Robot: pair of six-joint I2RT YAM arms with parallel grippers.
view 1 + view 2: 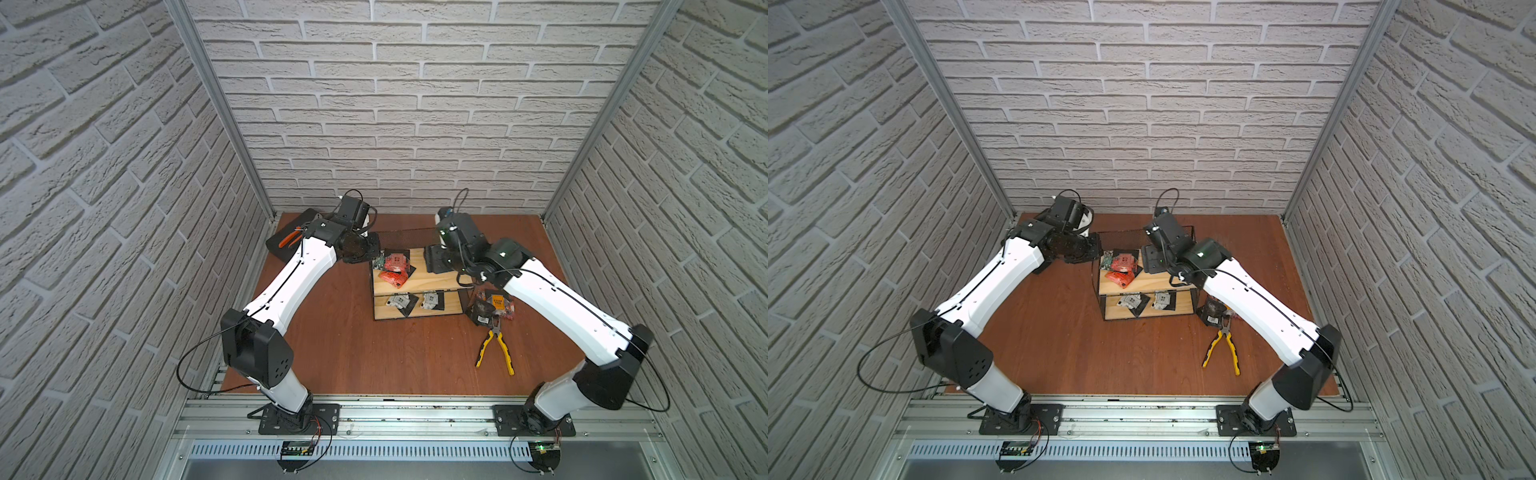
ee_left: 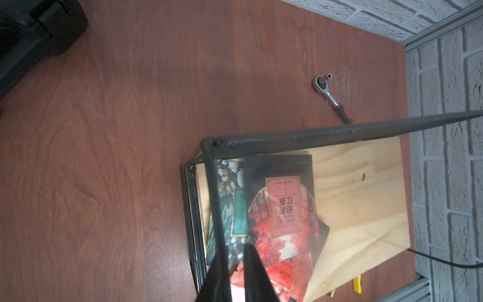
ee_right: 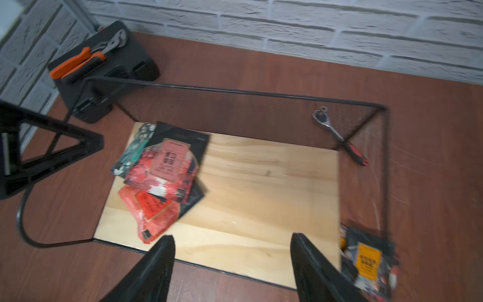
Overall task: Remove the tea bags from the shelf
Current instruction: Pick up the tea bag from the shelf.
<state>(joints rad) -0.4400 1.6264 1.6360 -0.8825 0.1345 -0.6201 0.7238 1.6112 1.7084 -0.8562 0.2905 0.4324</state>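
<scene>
We saw white shells and black joint housings on the left arm (image 1: 291, 274) and right arm (image 1: 557, 307), across the lower frame. Thin black cables (image 1: 179, 365) looped outward; screws dotted black base plates (image 1: 328, 417); the right gripper (image 3: 232, 236) had wedge-shaped black fingers (image 3: 156, 269).

**Twin arms lean in: one end effector spread wide, the other nearly closed**

The white-shelled, black-jointed left arm (image 1: 291, 274) and its matching right arm (image 1: 552, 299) rise from the near edge. Their elbows flare outward and their forearms slant inward and away, so the two wrists come close together in both top views. The black left wrist (image 1: 351, 245) folds downward. Its black, two-fingered left end effector (image 2: 235, 258) points down, the tapered fingers (image 2: 253, 272) drawn almost together with only a slim gap between them. The black right wrist (image 1: 461, 237) tilts forward and down. The black right end effector (image 3: 232, 236) is spread wide, with nothing between its ribbed fingers (image 3: 162, 261).
</scene>
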